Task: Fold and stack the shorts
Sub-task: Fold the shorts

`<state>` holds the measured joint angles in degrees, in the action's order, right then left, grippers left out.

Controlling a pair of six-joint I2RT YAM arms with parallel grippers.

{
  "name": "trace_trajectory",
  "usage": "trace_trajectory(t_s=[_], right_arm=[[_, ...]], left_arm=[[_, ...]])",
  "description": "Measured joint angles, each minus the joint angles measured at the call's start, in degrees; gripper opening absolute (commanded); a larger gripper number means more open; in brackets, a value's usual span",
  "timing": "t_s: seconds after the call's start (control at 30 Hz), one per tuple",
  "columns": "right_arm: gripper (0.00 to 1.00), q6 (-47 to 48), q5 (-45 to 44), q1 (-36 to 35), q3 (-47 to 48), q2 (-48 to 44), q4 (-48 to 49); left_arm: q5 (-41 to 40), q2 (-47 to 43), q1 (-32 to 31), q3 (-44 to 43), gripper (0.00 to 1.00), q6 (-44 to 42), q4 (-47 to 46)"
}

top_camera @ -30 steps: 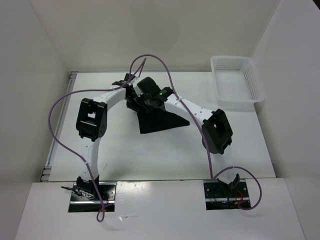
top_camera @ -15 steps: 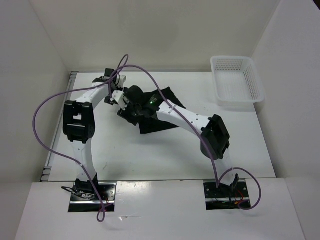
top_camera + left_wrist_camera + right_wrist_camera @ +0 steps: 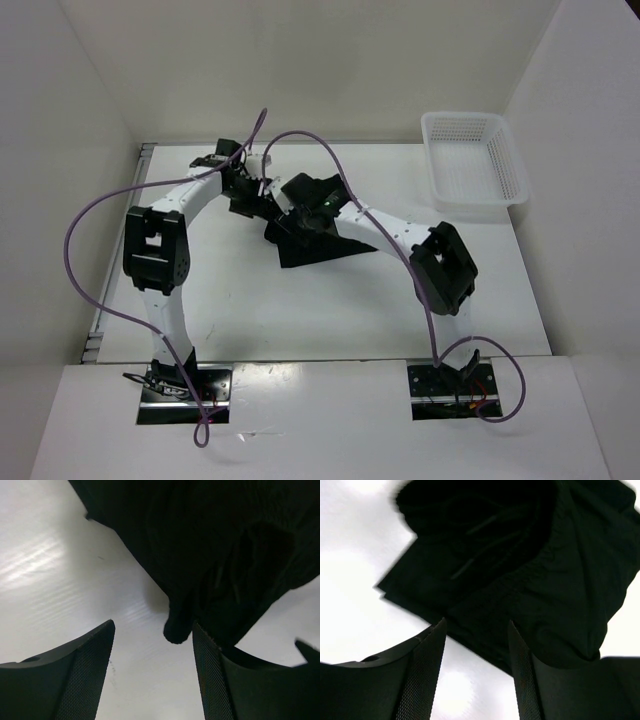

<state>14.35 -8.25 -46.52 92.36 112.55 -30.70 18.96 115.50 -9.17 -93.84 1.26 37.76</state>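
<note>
The black shorts [image 3: 325, 246] lie in a bunched, roughly triangular heap at the middle of the table. My left gripper [image 3: 260, 199] is open and empty at the heap's back left edge. In the left wrist view the gripper [image 3: 152, 625] stands over bare table, and a lobe of the shorts [image 3: 210, 545] hangs close to its right finger. My right gripper [image 3: 287, 224] is open above the heap's left part. In the right wrist view the gripper [image 3: 476, 622] has the shorts [image 3: 520, 565] just ahead, with the gathered waistband showing; nothing is held.
A white mesh basket [image 3: 471, 170] stands at the back right of the table. White walls close in the left, back and right sides. Purple cables loop above both arms.
Both grippers have shifted right since half a second ago. The cloth flap still reaches to the back right, and the shorts are still in a heap.
</note>
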Motion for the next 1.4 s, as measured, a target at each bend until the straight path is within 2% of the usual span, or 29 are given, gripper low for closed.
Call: trace_trajectory(t_s=[0.27,0.47,0.63,0.73,0.87,0.97,1.1,1.4], right_arm=[[0.59,-4.0,-0.28,3.1,1.84,6.95,0.66],[0.59,-5.97,1.38,2.89,1.84,7.89,0.59],[0.62,-8.22,2.05,2.89,2.05,7.91,0.5],[0.61,-9.62,1.86,2.89,2.71,8.48,0.52],[0.53,-11.15,-0.55,2.89,3.3,10.56,0.7],[0.44,-11.76,-2.12,2.89,3.3,12.17,0.68],[0.26,-12.5,-3.98,2.89,3.32,12.41,1.2],[0.0,-10.64,-5.35,2.78,4.07,12.41,1.01]], left_arm=[[3.74,0.0,-2.32,4.15,0.7,0.0,0.68],[5.18,0.37,-2.38,5.55,0.49,0.09,0.68],[5.84,2.01,-2.38,5.99,0.42,0.02,0.52],[6.54,3.56,-2.4,6.03,0.39,0.04,0.5],[6.99,4.07,-2.4,6.1,0.34,0.04,0.55],[7.56,4.07,-2.4,6.1,0.29,0.04,0.52],[8.02,4.07,-2.4,6.1,0.24,0.07,0.52],[8.74,4.44,-2.4,6.1,0.08,0.07,0.5]])
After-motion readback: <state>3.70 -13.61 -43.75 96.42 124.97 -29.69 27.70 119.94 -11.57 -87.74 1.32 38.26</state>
